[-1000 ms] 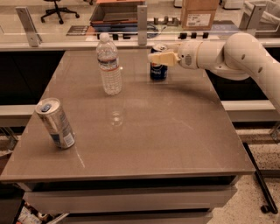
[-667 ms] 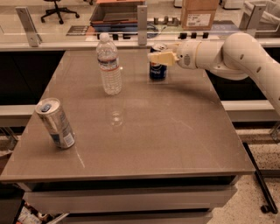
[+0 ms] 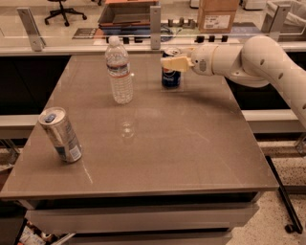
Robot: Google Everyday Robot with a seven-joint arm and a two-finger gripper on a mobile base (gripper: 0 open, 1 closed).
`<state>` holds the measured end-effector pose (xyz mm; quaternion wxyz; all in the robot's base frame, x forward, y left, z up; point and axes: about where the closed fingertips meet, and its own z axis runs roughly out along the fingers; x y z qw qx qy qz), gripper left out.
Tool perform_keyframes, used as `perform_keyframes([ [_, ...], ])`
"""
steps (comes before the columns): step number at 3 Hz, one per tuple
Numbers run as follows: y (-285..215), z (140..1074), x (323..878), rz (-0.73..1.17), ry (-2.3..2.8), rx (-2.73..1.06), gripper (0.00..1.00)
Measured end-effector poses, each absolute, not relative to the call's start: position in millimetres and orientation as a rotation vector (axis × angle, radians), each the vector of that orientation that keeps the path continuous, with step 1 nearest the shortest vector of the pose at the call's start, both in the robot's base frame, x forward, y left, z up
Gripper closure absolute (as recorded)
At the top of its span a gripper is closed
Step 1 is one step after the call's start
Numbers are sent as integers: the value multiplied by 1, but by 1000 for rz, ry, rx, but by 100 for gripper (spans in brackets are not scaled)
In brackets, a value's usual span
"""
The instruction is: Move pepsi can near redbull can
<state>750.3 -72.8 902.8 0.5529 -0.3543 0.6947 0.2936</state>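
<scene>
The pepsi can (image 3: 170,77), short and dark blue with a silver top, stands on the brown table (image 3: 191,143) at the far middle. My gripper (image 3: 173,62) is at the can's upper part, reaching in from the right on the white arm (image 3: 248,57), and it covers the can's top half. The redbull can (image 3: 61,135), slim and silver-grey with a blue tab, stands near the table's front left corner, far from the pepsi can.
A clear plastic water bottle (image 3: 119,72) stands left of the pepsi can at the far middle-left. A glass rail with metal posts (image 3: 155,21) runs behind the table. A cardboard box (image 3: 217,14) sits beyond it.
</scene>
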Motion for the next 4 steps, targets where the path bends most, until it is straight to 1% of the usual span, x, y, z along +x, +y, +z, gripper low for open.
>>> perform_keyframes([
  [1,-67,915,737,721,1648,-859,100],
  [2,-59,932,709,739,1644,-861,100],
  [4,-13,935,638,787,1613,-952,100],
])
